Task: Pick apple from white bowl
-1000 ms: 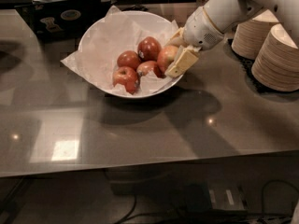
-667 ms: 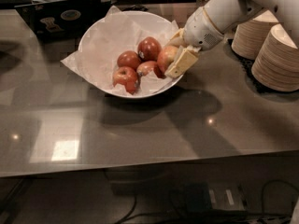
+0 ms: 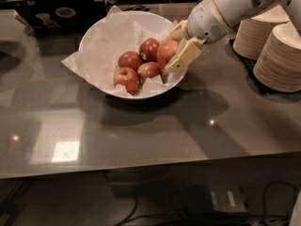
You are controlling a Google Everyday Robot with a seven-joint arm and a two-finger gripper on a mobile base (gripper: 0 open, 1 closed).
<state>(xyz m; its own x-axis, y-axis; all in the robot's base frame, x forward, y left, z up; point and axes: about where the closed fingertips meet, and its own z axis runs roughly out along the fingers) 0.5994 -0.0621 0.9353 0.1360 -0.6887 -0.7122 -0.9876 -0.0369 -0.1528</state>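
The arm (image 3: 244, 1) comes in from the far right as a thick, smooth white shell, glossy and rounded like a tube. A thin tan seam rings it just ahead of the wrist, where the casing swells into a bulbous white housing with a small patch of fine dots on its underside. From that housing extends the gripper (image 3: 170, 53), at the right side of the white bowl (image 3: 141, 13); its two jaws are flat, blocky, pale cream-yellow plates with squared edges, closed on either side of the apple (image 3: 164, 50)
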